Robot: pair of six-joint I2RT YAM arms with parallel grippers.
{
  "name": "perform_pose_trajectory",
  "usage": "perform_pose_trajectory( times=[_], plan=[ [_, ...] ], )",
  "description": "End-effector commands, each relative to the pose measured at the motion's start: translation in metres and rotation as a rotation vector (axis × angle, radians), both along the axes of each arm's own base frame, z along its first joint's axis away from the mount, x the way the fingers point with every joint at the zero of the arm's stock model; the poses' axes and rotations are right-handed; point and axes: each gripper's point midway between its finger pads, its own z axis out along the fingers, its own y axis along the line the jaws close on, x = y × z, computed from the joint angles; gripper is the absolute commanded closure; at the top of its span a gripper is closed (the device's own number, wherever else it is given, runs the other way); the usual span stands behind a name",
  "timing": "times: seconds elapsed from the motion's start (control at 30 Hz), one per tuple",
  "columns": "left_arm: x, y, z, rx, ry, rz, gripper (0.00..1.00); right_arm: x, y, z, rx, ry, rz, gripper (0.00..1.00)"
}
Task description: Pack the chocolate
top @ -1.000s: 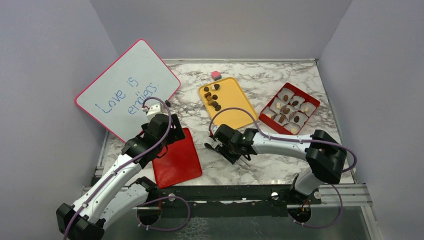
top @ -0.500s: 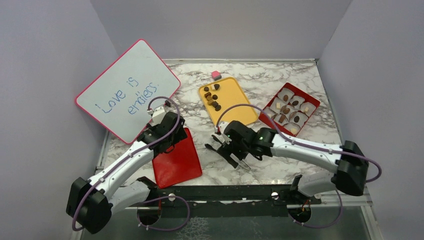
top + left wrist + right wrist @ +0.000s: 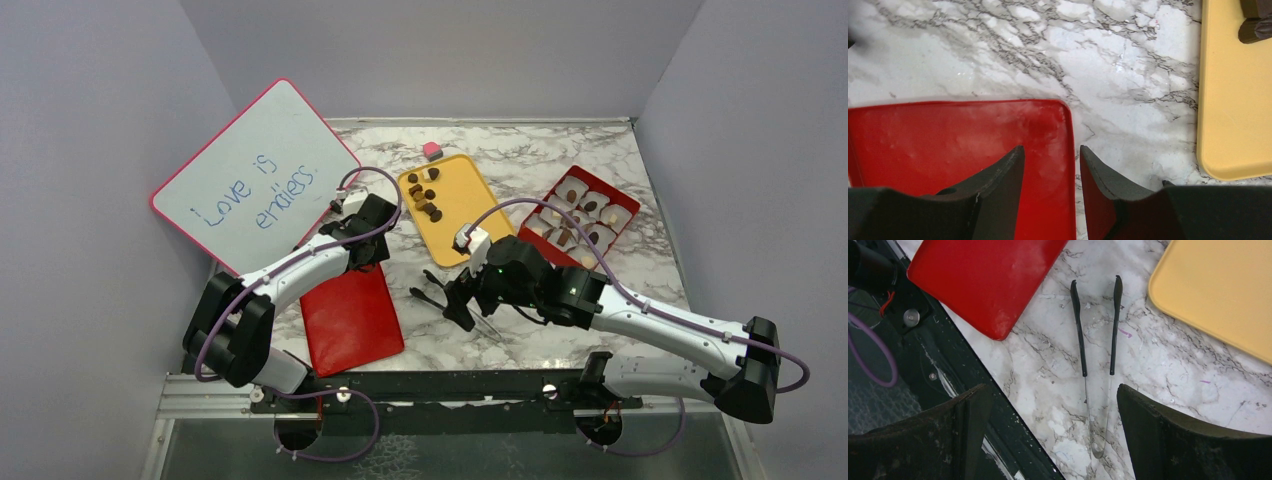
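Several dark and light brown chocolate pieces (image 3: 422,195) lie on the yellow tray (image 3: 470,215); two dark ones (image 3: 1255,27) show at the top right of the left wrist view. More chocolate sits in white paper cups in the red box (image 3: 549,198). My left gripper (image 3: 375,258) (image 3: 1052,147) hovers over the far right corner of the red lid (image 3: 350,320) (image 3: 948,140). Its jaws stand partly open astride the lid's right rim. My right gripper (image 3: 465,300) (image 3: 1052,390) is wide open above the tongs (image 3: 432,278) (image 3: 1078,330), which lie flat on the marble.
A pink-framed whiteboard (image 3: 255,180) leans at the back left. A small pink cube (image 3: 432,150) sits behind the yellow tray (image 3: 1223,290). The red lid (image 3: 983,275) lies near the table's dark front rail (image 3: 923,340). Grey walls close in both sides.
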Motion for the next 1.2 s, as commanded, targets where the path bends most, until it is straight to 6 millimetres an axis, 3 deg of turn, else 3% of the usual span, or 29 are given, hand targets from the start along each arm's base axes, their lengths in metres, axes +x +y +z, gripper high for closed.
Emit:
perform_pose_trajectory(
  times=[0.0, 0.33, 0.87, 1.0, 1.17],
  plan=[
    [0.015, -0.019, 0.003, -0.003, -0.011, -0.122, 0.55, -0.005, 0.013, -0.007, 0.025, 0.039, 0.026, 0.00],
    [0.011, -0.017, -0.034, 0.062, 0.091, -0.154, 0.58, -0.005, 0.018, -0.012, 0.045, 0.033, 0.040, 0.00],
    [0.002, -0.014, -0.068, 0.093, 0.172, -0.167, 0.71, -0.007, 0.013, -0.026, 0.021, 0.053, 0.029, 0.00],
    [-0.003, -0.012, -0.074, 0.096, 0.193, -0.164, 0.79, -0.007, 0.011, -0.028, 0.019, 0.052, 0.021, 0.00],
    [-0.003, -0.010, -0.069, 0.087, 0.189, -0.160, 1.00, -0.004, 0.015, -0.020, 0.051, 0.055, -0.001, 0.00]
  ],
)
